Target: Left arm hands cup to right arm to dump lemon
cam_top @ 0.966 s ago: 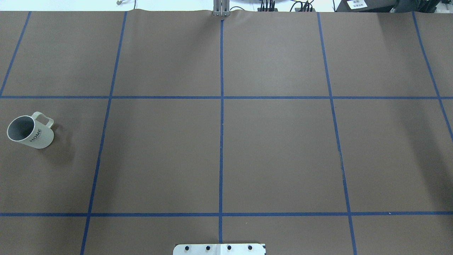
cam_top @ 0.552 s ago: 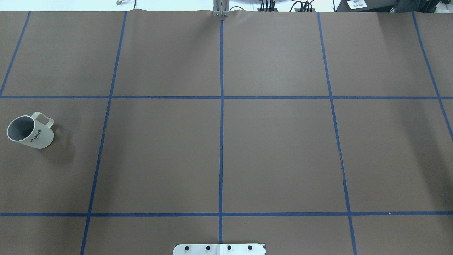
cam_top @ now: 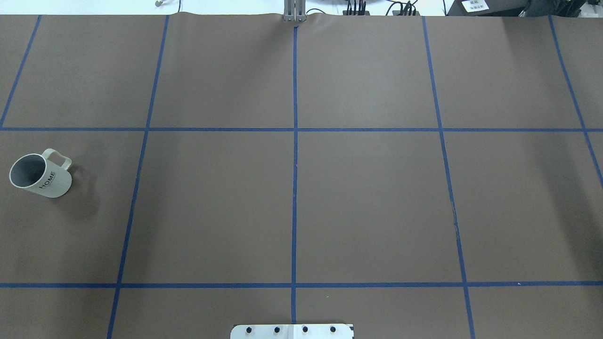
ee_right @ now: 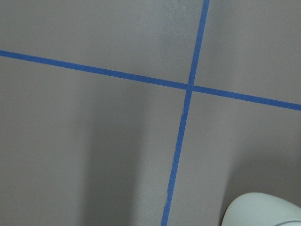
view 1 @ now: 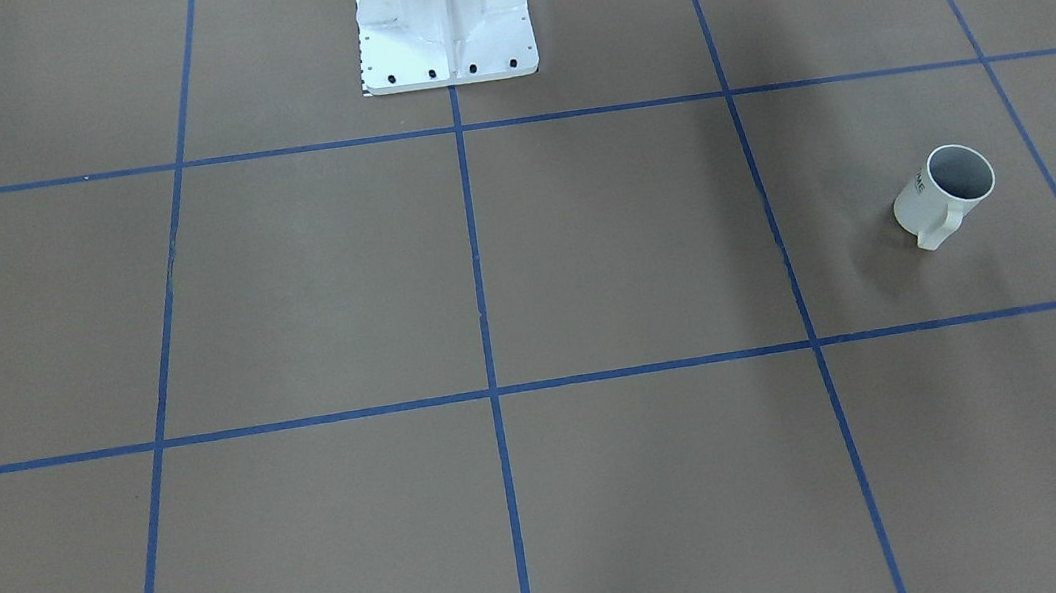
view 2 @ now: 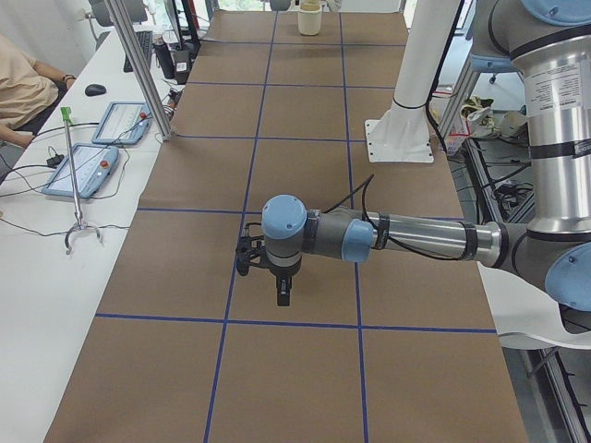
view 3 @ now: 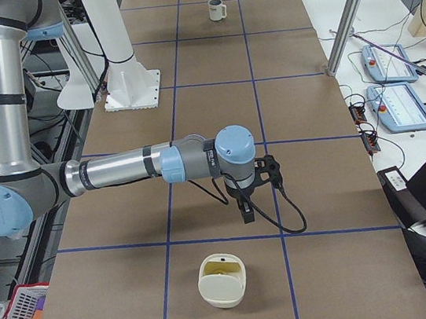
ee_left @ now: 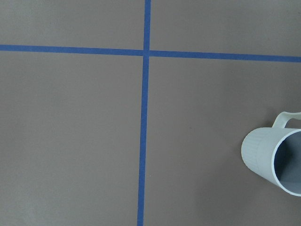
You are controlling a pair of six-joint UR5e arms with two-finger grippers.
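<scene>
White cup (cam_top: 40,175) upright on brown table (cam_top: 367,197), below and beside the left gripper (view 2: 283,295), far from the right gripper (view 3: 246,212); whether either's fingers are apart, I cannot tell

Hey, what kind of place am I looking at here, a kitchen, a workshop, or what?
Most likely a robotics lab workstation. A brown-covered table is marked off in a blue tape grid, an industrial robot arm reaches over it, and touchscreen control pendants lie on the side bench.
</scene>
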